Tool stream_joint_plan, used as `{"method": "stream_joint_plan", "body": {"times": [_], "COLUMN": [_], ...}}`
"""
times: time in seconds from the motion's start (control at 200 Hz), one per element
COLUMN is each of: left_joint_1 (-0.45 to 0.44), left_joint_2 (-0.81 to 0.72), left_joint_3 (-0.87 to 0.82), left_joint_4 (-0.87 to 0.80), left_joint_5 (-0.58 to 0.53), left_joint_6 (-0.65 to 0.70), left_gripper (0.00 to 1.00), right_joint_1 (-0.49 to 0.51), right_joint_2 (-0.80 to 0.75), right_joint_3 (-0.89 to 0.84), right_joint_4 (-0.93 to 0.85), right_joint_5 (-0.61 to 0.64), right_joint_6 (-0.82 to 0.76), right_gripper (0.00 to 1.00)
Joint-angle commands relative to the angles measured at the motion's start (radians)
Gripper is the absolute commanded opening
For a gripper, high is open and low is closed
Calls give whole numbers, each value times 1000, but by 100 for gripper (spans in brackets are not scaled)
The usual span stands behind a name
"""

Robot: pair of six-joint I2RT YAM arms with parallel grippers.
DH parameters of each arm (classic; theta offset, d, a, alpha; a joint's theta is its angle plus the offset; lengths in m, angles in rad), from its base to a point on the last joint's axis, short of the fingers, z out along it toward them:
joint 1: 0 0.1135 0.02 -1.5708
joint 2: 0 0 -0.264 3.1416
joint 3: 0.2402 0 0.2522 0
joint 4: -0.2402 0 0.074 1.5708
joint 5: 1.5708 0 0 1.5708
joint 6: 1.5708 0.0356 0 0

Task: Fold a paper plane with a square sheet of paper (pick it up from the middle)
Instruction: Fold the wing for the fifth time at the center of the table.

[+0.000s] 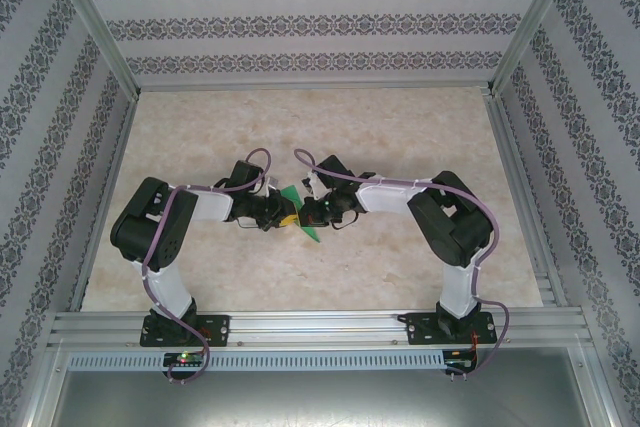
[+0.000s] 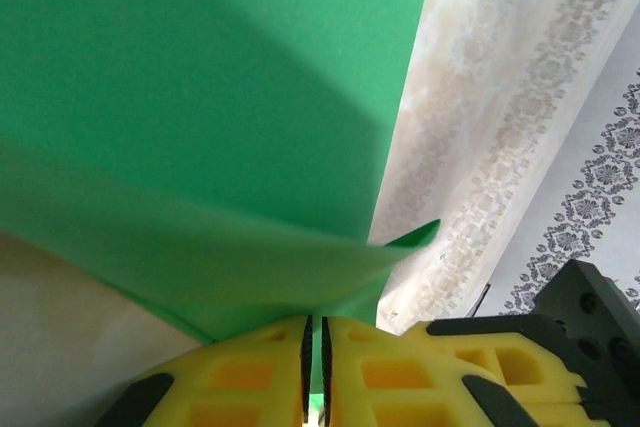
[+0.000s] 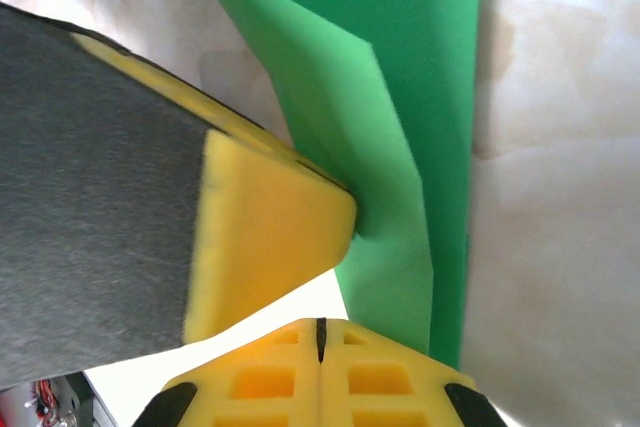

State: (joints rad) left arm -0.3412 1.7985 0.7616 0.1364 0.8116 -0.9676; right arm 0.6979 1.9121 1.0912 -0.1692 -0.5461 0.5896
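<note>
The square sheet of paper (image 1: 311,232) is bright green and bent along creases, lying between the two arms on the table's middle with a pointed end toward the near side. My left gripper (image 1: 288,215) is closing on it. In the left wrist view the green paper (image 2: 200,97) runs down into the thin slit between the yellow fingertips of that gripper (image 2: 316,325). My right gripper (image 3: 320,327) is shut, and I see no green in its seam. The paper (image 3: 420,147) passes just right of it, touched by the left gripper's yellow finger (image 3: 270,237). The right gripper (image 1: 312,215) faces the left one closely.
The beige marbled table (image 1: 400,127) has patterned walls on three sides and a metal frame post (image 1: 95,37) at each back corner. An aluminium rail (image 1: 320,327) carrying both arm bases runs along the near edge.
</note>
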Motion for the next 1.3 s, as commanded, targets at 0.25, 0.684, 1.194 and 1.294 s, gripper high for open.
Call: {"method": "stream_joint_plan", "body": {"times": [0.25, 0.684, 1.194, 1.294], "left_joint_1": [-9, -9, -9, -10], "left_joint_2": [50, 61, 77, 78], "left_joint_3": [43, 81, 76, 74], "left_joint_4": [-189, -333, -358, -348], "left_joint_5": [-102, -206, -266, -263], "left_joint_6": [64, 109, 131, 130], "left_gripper": [14, 5, 0, 0], "right_joint_1": [-2, -3, -4, -5], "right_joint_2": [39, 30, -42, -74], "right_joint_3": [-26, -22, -141, -191], "right_joint_4": [-51, -158, -228, -231], "right_joint_5": [22, 16, 32, 32], "right_joint_6": [-5, -76, -122, -113], "right_gripper": [0, 0, 0, 0]}}
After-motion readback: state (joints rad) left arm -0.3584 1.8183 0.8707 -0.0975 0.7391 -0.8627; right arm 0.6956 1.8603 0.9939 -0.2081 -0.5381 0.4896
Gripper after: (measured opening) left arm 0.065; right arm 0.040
